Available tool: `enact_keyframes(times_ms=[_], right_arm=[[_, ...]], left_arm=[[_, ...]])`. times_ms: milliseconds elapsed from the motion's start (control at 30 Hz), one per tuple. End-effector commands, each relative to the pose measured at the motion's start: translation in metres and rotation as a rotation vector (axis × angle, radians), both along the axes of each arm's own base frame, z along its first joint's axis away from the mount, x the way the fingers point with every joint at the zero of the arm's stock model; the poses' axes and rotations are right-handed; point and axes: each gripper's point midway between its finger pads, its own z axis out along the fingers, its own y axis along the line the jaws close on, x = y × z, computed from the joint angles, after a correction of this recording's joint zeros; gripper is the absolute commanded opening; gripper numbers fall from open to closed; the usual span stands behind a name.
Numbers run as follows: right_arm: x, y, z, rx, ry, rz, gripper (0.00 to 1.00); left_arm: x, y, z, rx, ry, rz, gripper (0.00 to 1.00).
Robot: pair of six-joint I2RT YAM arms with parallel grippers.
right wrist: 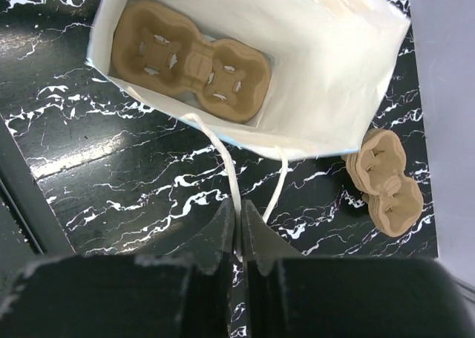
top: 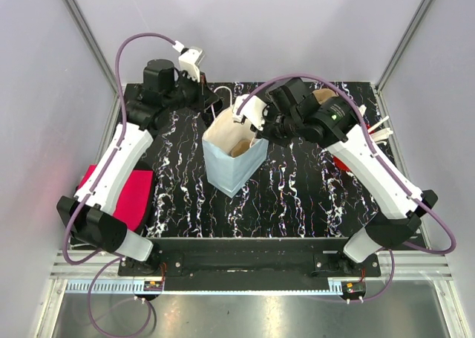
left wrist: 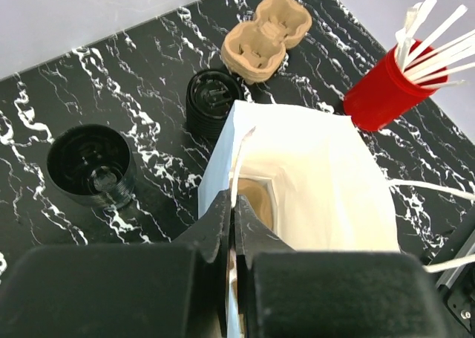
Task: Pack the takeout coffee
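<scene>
Pale paper bag [top: 231,169] open w/ 2-cup carrier [right wrist: 189,63] inside; L gripper [left wrist: 234,213] & R gripper [right wrist: 239,213] each pinch a handle [right wrist: 226,156].

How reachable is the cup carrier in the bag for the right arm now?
Probably not yet: the right tool is shut on the handle outside the bag, though the open mouth leaves the cup carrier uncovered.

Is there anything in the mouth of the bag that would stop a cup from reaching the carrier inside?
Nothing visible does. The bag is open and the carrier on its floor lies bare. The left gripper and right gripper pinch the handles at the edges, not across the opening.
</scene>
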Motion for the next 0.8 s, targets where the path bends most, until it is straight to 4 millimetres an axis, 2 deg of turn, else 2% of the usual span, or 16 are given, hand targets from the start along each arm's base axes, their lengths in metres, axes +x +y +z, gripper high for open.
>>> enact_keyframes(times_ms=[0,167,333,400,500,533,633,667,767], right_arm=[[0.001,-0.005,0.050,0.103,-0.117,-0.009,0.06],[0.000,-0.005,0.076,0.160,-0.161,-0.017,0.01],[-0.007,-0.003,0.087,0.202,-0.156,0.002,0.00],[-0.011,-0.002,0.084,0.200,-0.137,0.018,0.01],[-0.017,-0.001,0.068,0.173,-0.095,0.042,0.03],[-0.020,-0.004,0.057,0.149,-0.070,0.048,0.04],[-0.035,-0.007,0.039,0.110,-0.005,0.098,0.18],[-0.040,-0.006,0.038,0.113,0.013,0.123,0.31],[-0.056,-0.009,0.038,0.110,0.051,0.177,0.57]], left_arm=[[-0.006,-0.003,0.054,-0.032,-0.121,-0.037,0.00],[-0.019,-0.001,0.073,-0.029,-0.156,-0.067,0.00],[-0.030,0.002,0.076,-0.025,-0.151,-0.078,0.00],[-0.034,0.004,0.073,-0.015,-0.149,-0.081,0.00],[-0.038,0.007,0.063,0.010,-0.136,-0.077,0.00],[-0.039,0.008,0.059,0.017,-0.129,-0.077,0.00],[-0.044,0.010,0.050,0.034,-0.113,-0.087,0.04],[-0.045,0.010,0.047,0.038,-0.106,-0.089,0.12],[-0.048,0.011,0.043,0.061,-0.109,-0.103,0.27]])
